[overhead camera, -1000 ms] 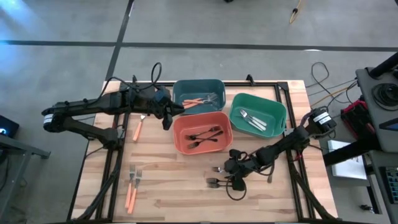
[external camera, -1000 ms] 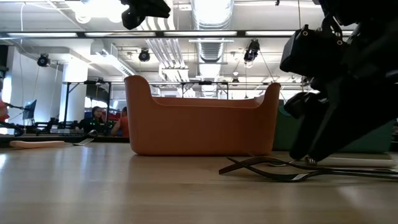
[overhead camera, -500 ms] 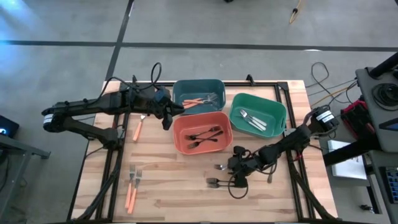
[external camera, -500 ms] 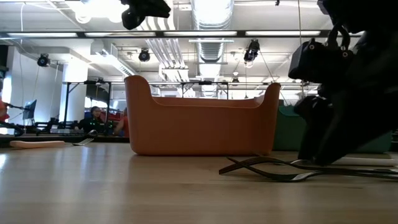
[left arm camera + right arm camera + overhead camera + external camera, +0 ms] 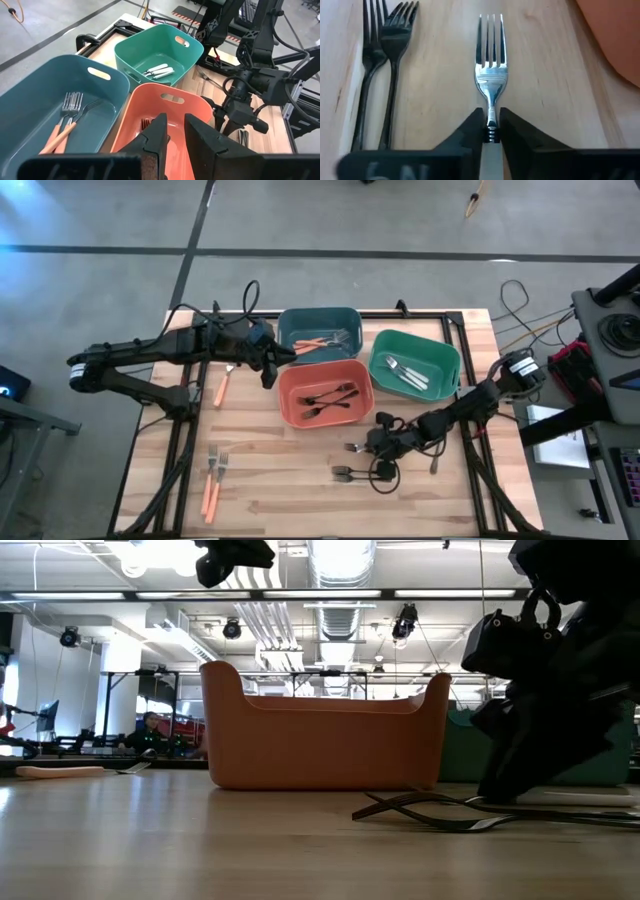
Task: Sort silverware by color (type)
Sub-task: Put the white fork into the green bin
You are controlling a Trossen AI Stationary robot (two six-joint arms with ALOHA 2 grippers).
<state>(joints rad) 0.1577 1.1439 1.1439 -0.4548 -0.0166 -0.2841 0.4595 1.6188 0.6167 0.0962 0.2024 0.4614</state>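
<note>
A silver fork (image 5: pixel 491 75) lies flat on the wooden table, tines pointing away from my right gripper (image 5: pixel 491 134), which is shut on it just right of the orange-red bin's (image 5: pixel 325 393) near edge. Two black forks (image 5: pixel 382 75) lie side by side next to it. My left gripper (image 5: pixel 175 131) hovers above the gap between the teal bin (image 5: pixel 320 330) and the orange-red bin, its fingers nearly together with nothing between them. Orange-handled forks lie in the teal bin, black ones in the orange-red bin, silver ones in the green bin (image 5: pixel 415 365). My right gripper pinches the silver fork's narrow neck (image 5: pixel 491 120), just behind the head, between its two fingertips. The fingers come in low from the table's right side and lie along the fork. The fork's head and tines rest flat on the table.
Orange-handled forks (image 5: pixel 212 480) lie near the table's front left, and another (image 5: pixel 222 388) lies left of the orange-red bin. One more small utensil (image 5: pixel 434 465) lies beside my right arm. Bare wood shows along the near edge.
My right gripper has drawn a little toward the table's right edge, staying low over the table beside the forks.
</note>
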